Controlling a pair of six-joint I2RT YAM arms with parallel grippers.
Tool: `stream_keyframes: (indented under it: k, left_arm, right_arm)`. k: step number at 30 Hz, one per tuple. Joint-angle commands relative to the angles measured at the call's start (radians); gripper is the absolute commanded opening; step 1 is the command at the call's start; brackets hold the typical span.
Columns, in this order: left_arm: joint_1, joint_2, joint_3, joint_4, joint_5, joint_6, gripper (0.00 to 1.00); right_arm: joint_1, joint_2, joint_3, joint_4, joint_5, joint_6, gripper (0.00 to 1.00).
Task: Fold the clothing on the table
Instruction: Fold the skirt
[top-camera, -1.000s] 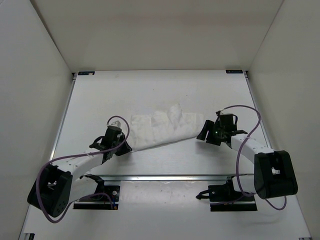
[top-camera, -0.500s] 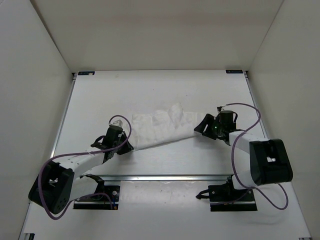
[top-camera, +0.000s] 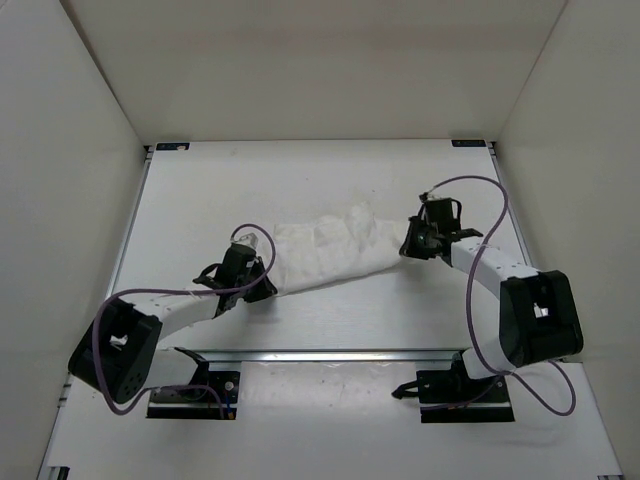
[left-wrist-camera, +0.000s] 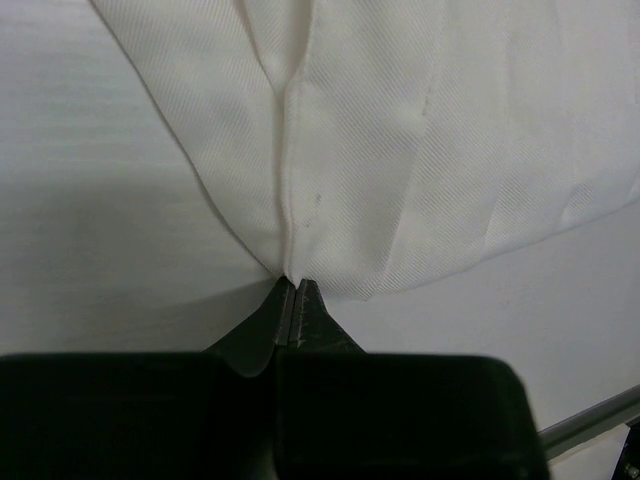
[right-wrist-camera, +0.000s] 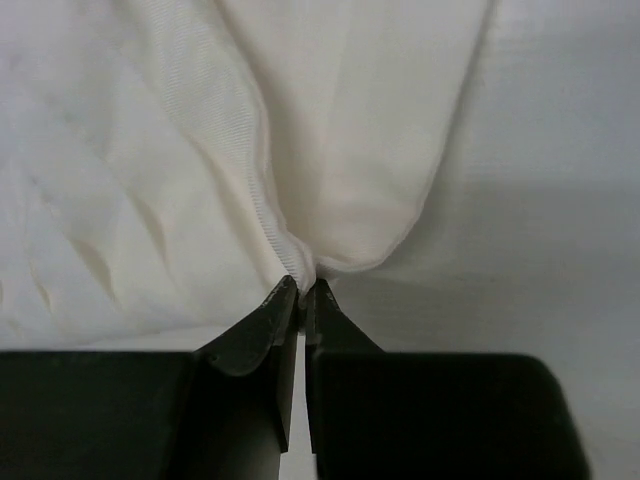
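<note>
Clothing (top-camera: 325, 255) lies bunched in a rumpled band across the middle of the table (top-camera: 300, 180), its long axis running roughly 8 o'clock to 2 o'clock. The near hem is a clean diagonal edge and the far edge is lumpy. Left gripper (top-camera: 262, 283) sits at the band's 8 o'clock end. The left wrist view shows its jaws pressed together on a pinch of the fabric corner (left-wrist-camera: 290, 262), with a crease running up from the tips. Right gripper (top-camera: 408, 245) sits at the 3 o'clock end. The right wrist view shows its jaws clamped on a gathered fold (right-wrist-camera: 305, 262), and the cloth puckers into the tips. There is wide bare table toward 12 o'clock, up to the far edge and its black corner brackets (top-camera: 172, 146). A narrower free strip at 6 o'clock lies between the hem and the front rail (top-camera: 330, 353). There are open margins at 9 and 3 o'clock before the side rails, and the beige walls (top-camera: 70, 200) rise close past them.
</note>
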Motion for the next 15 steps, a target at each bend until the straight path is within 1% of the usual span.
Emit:
stream_keyframes:
  k: [1, 5, 7, 13, 15]
  left_arm:
    - [-0.032, 0.081, 0.044, 0.024, 0.0, 0.011, 0.0]
    - [-0.046, 0.172, 0.067, 0.084, 0.014, -0.004, 0.0]
    - [-0.061, 0.19, 0.077, 0.093, 0.007, -0.011, 0.0]
    - [-0.058, 0.217, 0.075, 0.124, 0.004, -0.016, 0.0]
    - [-0.051, 0.214, 0.066, 0.123, 0.004, -0.015, 0.0]
  right_arm:
    - [0.079, -0.061, 0.142, -0.156, 0.094, -0.187, 0.0]
    - [0.156, -0.066, 0.231, -0.181, 0.063, -0.215, 0.0]
    - [0.228, -0.06, 0.274, -0.149, 0.063, -0.224, 0.0]
    - [0.369, 0.046, 0.409, -0.097, -0.023, -0.204, 0.0]
    - [0.406, 0.082, 0.438, -0.076, -0.075, -0.186, 0.0]
